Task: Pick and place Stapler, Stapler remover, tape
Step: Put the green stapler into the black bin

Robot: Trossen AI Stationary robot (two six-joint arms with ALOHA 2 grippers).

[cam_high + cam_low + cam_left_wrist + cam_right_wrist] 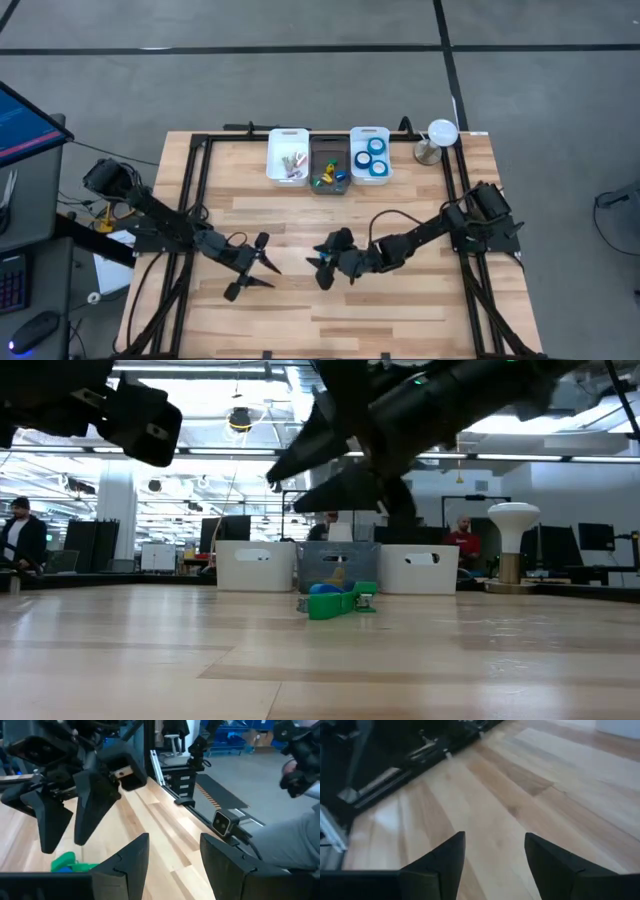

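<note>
A small green object with a blue part (335,601) lies flat on the table's middle (326,262); whether it is the stapler or the stapler remover I cannot tell. My right gripper (282,495) hangs open just above it, touching nothing; the right wrist view shows its open fingers (495,855) over bare wood. My left gripper (265,268) stands open a short way to the left of it and points toward it (172,855). Blue tape rolls (372,158) sit in the far right white bin (355,135).
Three bins stand in a row at the far edge: a white one (272,160), a grey one (313,165) with small coloured pieces, and the tape bin. A white lamp (440,135) stands to their right. Black rails (195,190) run along the table's sides.
</note>
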